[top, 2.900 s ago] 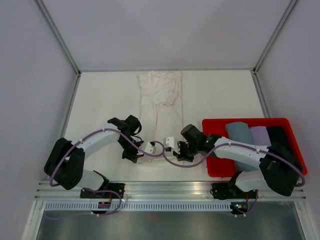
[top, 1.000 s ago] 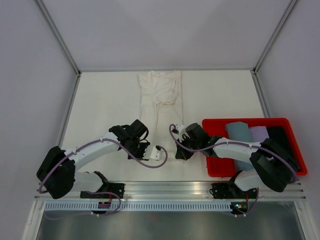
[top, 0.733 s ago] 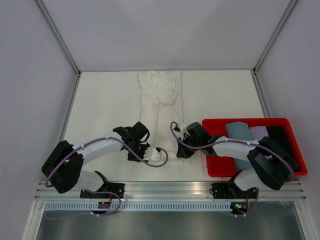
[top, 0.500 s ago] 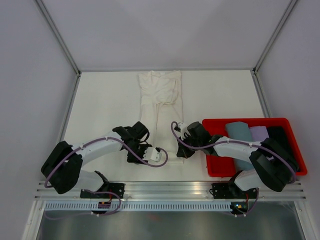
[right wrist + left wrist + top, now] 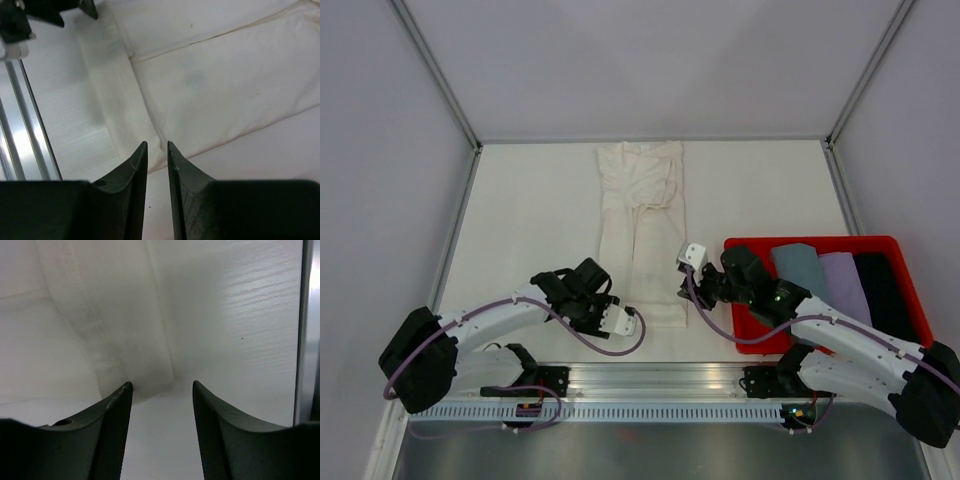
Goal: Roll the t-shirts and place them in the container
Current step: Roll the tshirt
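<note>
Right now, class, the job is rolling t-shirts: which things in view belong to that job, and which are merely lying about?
Belong to the job:
- cream t-shirt, a long strip on the table
- grey-blue t-shirt, lilac t-shirt and black t-shirt, in the red bin
- left gripper, right gripper

Merely there:
- red bin
- table
- metal rail at the near edge
</note>
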